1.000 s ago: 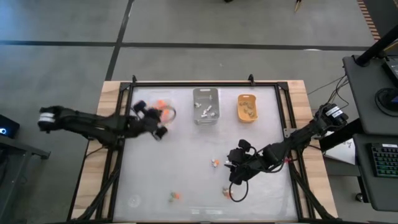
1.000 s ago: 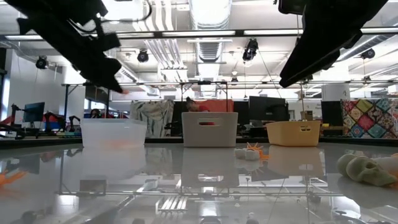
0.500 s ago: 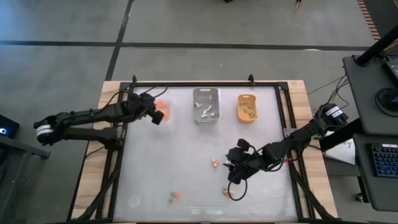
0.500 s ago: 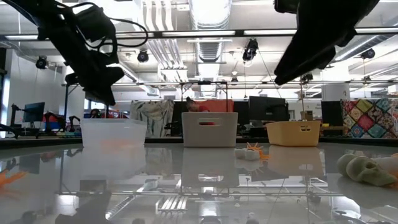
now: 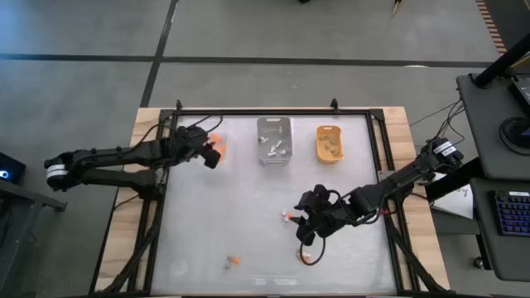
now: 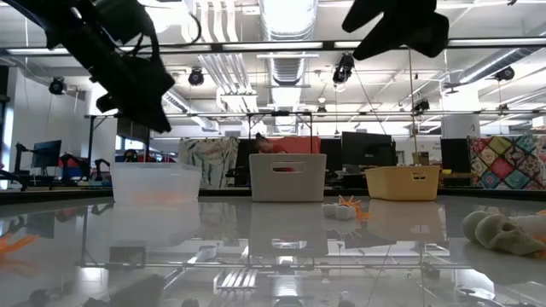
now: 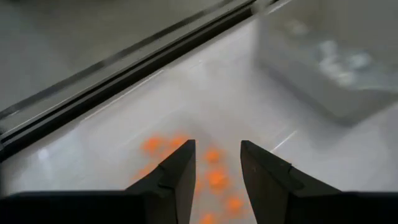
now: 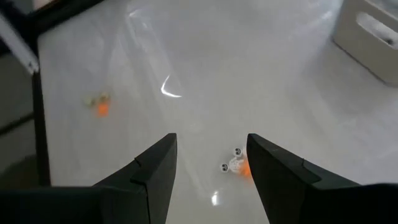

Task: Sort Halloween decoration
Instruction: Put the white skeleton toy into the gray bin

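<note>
The left gripper (image 7: 214, 171) hangs over the clear tray (image 5: 217, 147), fingers parted and empty — orange bits (image 7: 214, 177) lie right below. The right gripper (image 8: 208, 171), jaws wide, has a white-and-orange trinket (image 8: 236, 165) just ahead: drop straight, straddle it — then close.

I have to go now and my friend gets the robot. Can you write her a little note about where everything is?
Left gripper: open, empty, over the clear tray, which has orange trinkets in it.
Right gripper: open, empty, above a white and orange trinket on the table.
Done: white pieces lie in the grey tray, tan ones in the orange-yellow tray.
Left: that trinket, one near the front edge, and one near the right arm.
</note>
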`<state>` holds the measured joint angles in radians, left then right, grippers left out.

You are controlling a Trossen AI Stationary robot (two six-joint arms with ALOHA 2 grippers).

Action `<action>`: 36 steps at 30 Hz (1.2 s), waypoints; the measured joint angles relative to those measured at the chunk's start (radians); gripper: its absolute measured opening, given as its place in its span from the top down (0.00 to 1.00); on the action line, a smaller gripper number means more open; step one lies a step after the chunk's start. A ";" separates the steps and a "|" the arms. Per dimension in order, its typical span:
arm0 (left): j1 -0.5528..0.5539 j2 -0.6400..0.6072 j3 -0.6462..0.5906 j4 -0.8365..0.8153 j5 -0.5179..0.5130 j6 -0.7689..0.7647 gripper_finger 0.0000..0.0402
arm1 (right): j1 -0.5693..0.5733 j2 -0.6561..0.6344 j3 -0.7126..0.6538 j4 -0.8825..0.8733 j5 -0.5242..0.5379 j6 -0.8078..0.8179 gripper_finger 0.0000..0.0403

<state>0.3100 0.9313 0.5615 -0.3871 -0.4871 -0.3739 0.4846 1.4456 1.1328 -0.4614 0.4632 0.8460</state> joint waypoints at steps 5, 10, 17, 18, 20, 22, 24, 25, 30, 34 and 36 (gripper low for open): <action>-0.140 -0.008 -0.001 0.134 0.000 0.015 0.73 | -0.022 0.005 0.038 -0.067 -0.001 0.114 0.54; -0.282 -0.008 -0.001 0.285 -0.001 0.063 0.73 | -0.076 0.047 0.043 -0.077 -0.108 0.184 0.54; -0.436 -0.008 -0.001 0.403 -0.001 0.129 0.73 | -0.151 0.150 0.043 -0.093 -0.349 0.233 0.54; -0.449 -0.008 -0.001 0.405 -0.002 0.129 0.73 | -0.158 0.162 0.043 -0.095 -0.365 0.238 0.54; -0.469 -0.008 -0.001 0.405 -0.002 0.127 0.73 | -0.168 0.184 0.043 -0.112 -0.377 0.258 0.54; -0.481 -0.004 -0.001 0.405 -0.002 0.122 0.73 | -0.177 0.199 0.043 -0.131 -0.391 0.277 0.54; -0.488 0.003 -0.001 0.406 -0.002 0.122 0.73 | -0.183 0.215 0.043 -0.146 -0.392 0.298 0.54; -0.488 0.007 -0.001 0.406 -0.003 0.122 0.73 | -0.185 0.218 0.043 -0.145 -0.393 0.306 0.54; -0.487 0.049 -0.003 0.438 -0.004 0.120 0.73 | -0.184 0.251 0.072 -0.142 -0.408 0.155 0.54; -0.491 0.095 -0.003 0.496 -0.002 0.121 0.73 | -0.140 0.266 0.105 -0.127 -0.388 -0.323 0.54; -0.496 0.113 -0.003 0.503 -0.001 0.121 0.73 | -0.118 0.273 0.104 -0.125 -0.346 -0.463 0.54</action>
<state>-0.1859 1.0444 0.5587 0.1154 -0.4882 -0.2528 0.3669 1.7189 1.2371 -0.5860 0.1170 0.3833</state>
